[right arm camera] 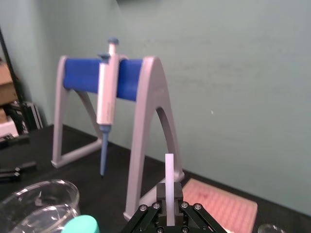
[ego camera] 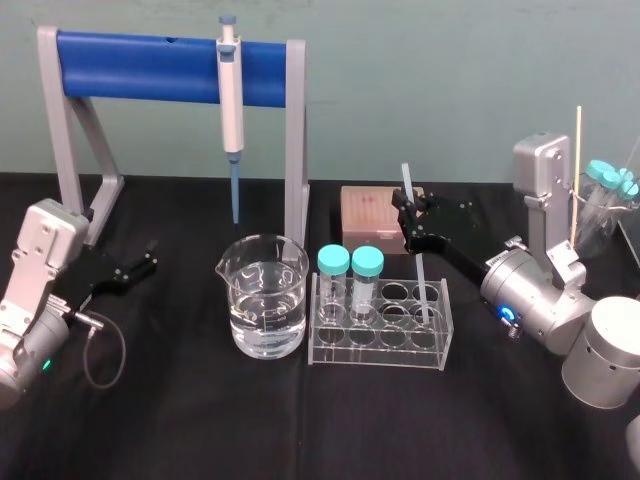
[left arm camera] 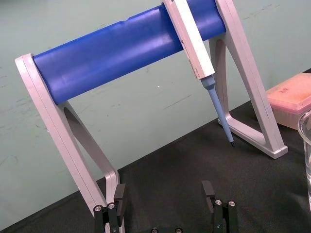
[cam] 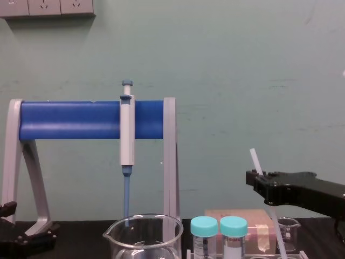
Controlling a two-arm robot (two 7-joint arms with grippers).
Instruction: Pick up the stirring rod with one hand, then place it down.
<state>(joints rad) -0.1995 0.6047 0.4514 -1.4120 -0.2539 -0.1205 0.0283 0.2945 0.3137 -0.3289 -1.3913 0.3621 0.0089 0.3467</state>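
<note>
The stirring rod is a thin whitish translucent stick, standing nearly upright and tilted slightly. Its lower end reaches down into the right end of the clear tube rack. My right gripper is shut on the rod's upper part, coming in from the right. In the right wrist view the rod sticks up between the black jaws of this gripper. The chest view shows the rod rising above the same gripper. My left gripper rests open at the far left, its fingers spread wide with nothing between them.
A glass beaker of water stands left of the rack. Two teal-capped vials sit in the rack's left holes. A grey pipette hangs on the blue-barred stand behind. A pink box lies behind the rack.
</note>
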